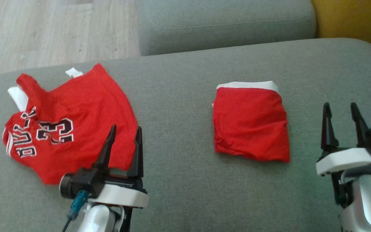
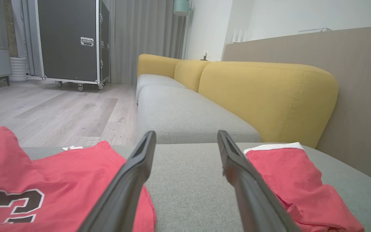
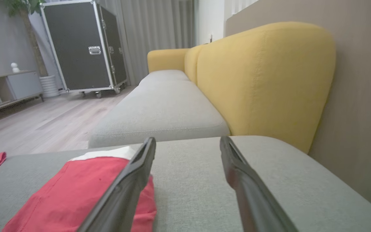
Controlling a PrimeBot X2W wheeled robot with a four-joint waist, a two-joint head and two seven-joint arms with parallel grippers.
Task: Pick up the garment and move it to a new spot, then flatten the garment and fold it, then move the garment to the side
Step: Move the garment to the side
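A red basketball jersey with black and white lettering lies spread and rumpled on the left of the grey cushion. Red shorts with a white waistband lie folded into a neat rectangle right of centre. My left gripper hovers open over the jersey's lower right edge, nothing between its fingers. In the left wrist view the jersey is at lower left and the shorts at lower right of the left gripper. My right gripper stands open to the right of the shorts, empty, as the right wrist view shows.
A second grey seat cushion adjoins the far edge, with yellow backrests along the right. Wooden floor lies beyond the cushion's far left edge. A black flight case on wheels stands across the room.
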